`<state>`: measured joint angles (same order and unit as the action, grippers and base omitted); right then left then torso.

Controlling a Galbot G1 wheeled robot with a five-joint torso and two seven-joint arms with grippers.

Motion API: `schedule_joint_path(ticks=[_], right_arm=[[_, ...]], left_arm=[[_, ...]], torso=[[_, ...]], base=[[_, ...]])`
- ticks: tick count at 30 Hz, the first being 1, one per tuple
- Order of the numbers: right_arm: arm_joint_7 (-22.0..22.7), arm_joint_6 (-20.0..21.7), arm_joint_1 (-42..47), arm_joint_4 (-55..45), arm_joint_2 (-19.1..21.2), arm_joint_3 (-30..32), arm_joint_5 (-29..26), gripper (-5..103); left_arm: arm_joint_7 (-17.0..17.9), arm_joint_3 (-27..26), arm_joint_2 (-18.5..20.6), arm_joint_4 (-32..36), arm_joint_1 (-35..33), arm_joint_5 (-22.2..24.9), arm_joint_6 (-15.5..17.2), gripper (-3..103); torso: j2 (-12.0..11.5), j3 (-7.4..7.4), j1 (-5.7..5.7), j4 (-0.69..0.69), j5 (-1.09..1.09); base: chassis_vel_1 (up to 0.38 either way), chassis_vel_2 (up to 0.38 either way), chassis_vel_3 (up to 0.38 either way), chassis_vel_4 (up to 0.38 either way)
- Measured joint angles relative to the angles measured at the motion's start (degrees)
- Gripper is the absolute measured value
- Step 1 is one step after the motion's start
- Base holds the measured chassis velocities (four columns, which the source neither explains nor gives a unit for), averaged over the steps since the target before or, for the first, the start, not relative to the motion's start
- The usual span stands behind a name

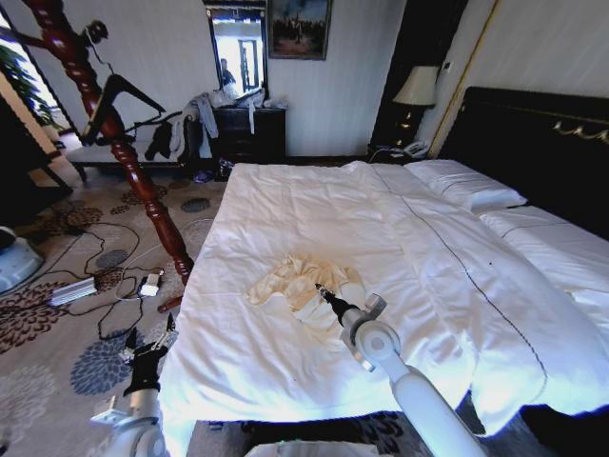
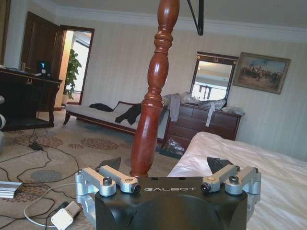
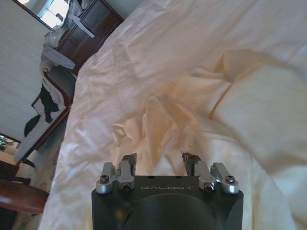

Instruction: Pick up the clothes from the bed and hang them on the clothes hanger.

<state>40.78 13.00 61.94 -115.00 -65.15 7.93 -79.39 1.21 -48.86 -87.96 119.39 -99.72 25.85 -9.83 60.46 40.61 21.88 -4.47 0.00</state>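
Note:
The cream clothes [image 1: 297, 279] lie crumpled on the white duvet of the bed [image 1: 314, 200], near its foot. My right gripper [image 1: 322, 290] hangs just above them, open, and in the right wrist view its fingers [image 3: 128, 163] straddle a fold of the clothes [image 3: 158, 115]. The black clothes hanger [image 1: 99, 112] hangs on a red-brown wooden stand [image 1: 143, 181] left of the bed. My left gripper [image 1: 149, 354] waits low beside the bed's left edge, open, facing the stand's post [image 2: 152, 100]. A piece of the clothes hanger [image 2: 200, 24] shows above it.
Cables and a power strip [image 1: 74, 290] lie on the patterned carpet left of the bed. A dark dresser [image 1: 249, 131] with a heap of clothes and a bench [image 1: 114, 152] stand along the far wall. Pillows [image 1: 466, 186] and a dark headboard [image 1: 533, 143] are at the right.

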Motion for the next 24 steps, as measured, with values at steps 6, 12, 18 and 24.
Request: schedule_joint_path(ticks=[6, 12, 18, 24], right_arm=[[0.7, 0.4, -0.1, 0.2, 0.2, 0.2, 0.2, 50], [0.9, 0.5, -0.1, 0.2, 0.2, 0.3, 0.7, 28], [0.9, 0.5, 0.5, -0.2, 0.9, 0.8, 1.5, 9], [-4.5, -1.6, 2.3, -2.2, 4.6, 1.9, 4.9, 0]], left_arm=[[0.0, -0.1, 0.0, 0.1, -0.3, 0.0, 0.0, 100], [0.0, -0.1, -0.1, 0.5, -0.6, 0.0, -0.1, 100], [0.0, -0.1, -0.2, 0.9, -1.0, 0.0, -0.2, 100], [0.0, 0.0, -0.3, 1.2, -1.1, -0.1, -0.2, 100]], torso=[[0.0, 0.0, 0.0, 0.0, 0.0], [0.0, 0.0, 0.01, 0.0, 0.0], [0.0, 0.0, 0.0, 0.0, 0.0], [0.0, 0.0, 0.0, 0.0, 0.01]], base=[[0.0, 0.0, 0.0, 0.0], [0.0, 0.0, 0.0, 0.0], [0.0, 0.0, 0.0, 0.0], [0.0, 0.0, 0.0, 0.0]])
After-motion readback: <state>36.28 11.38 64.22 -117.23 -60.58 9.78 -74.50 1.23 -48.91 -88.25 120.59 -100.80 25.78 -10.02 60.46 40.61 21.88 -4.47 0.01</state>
